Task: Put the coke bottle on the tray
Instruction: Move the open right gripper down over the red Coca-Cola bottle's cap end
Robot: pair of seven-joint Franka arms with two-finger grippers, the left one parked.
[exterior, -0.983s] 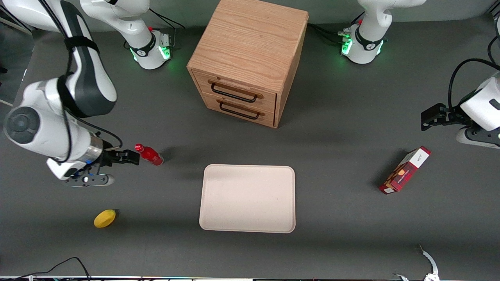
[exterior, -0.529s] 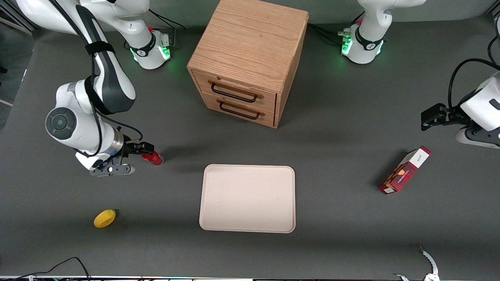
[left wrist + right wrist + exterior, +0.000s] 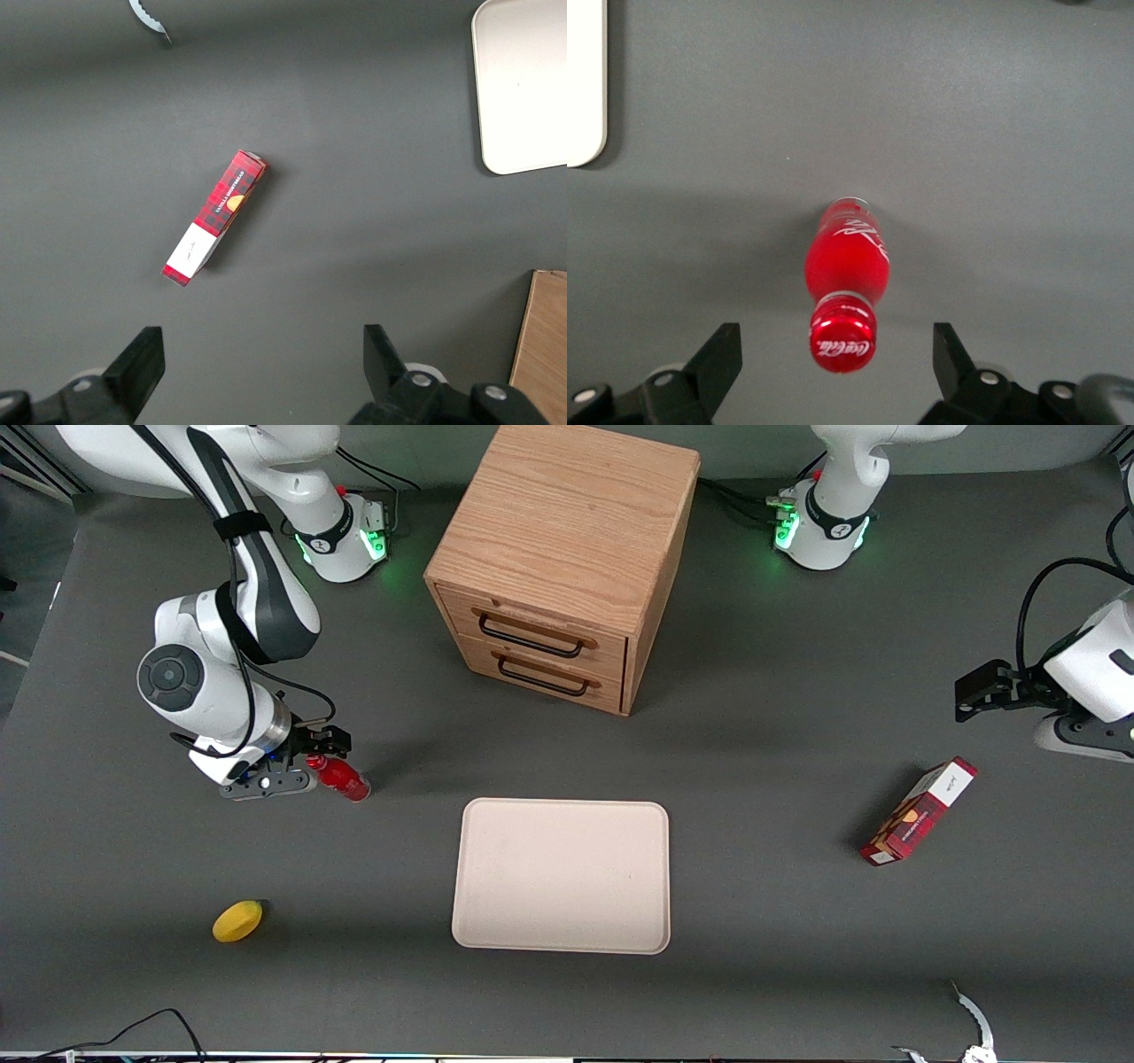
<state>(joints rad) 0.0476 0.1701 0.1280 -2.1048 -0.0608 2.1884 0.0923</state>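
Note:
The coke bottle (image 3: 344, 779), small, glossy red with a red cap, stands on the grey table beside the cream-white tray (image 3: 560, 875), toward the working arm's end. My gripper (image 3: 328, 746) hangs over the bottle's cap end. In the right wrist view the coke bottle (image 3: 845, 266) points its cap up at the camera. There the gripper (image 3: 835, 342) is open, with one black finger (image 3: 723, 347) on each side of the cap and a wide gap to both. A corner of the tray (image 3: 585, 80) shows there too. Nothing lies on the tray.
A wooden two-drawer cabinet (image 3: 561, 558) stands farther from the front camera than the tray. A yellow lemon (image 3: 237, 920) lies nearer the camera than the gripper. A red-and-white carton box (image 3: 919, 811) lies toward the parked arm's end.
The right arm has swung in from the working arm's end of the table. Its gripper now sits over the bottle's cap instead of short of it. The bottle has not moved.

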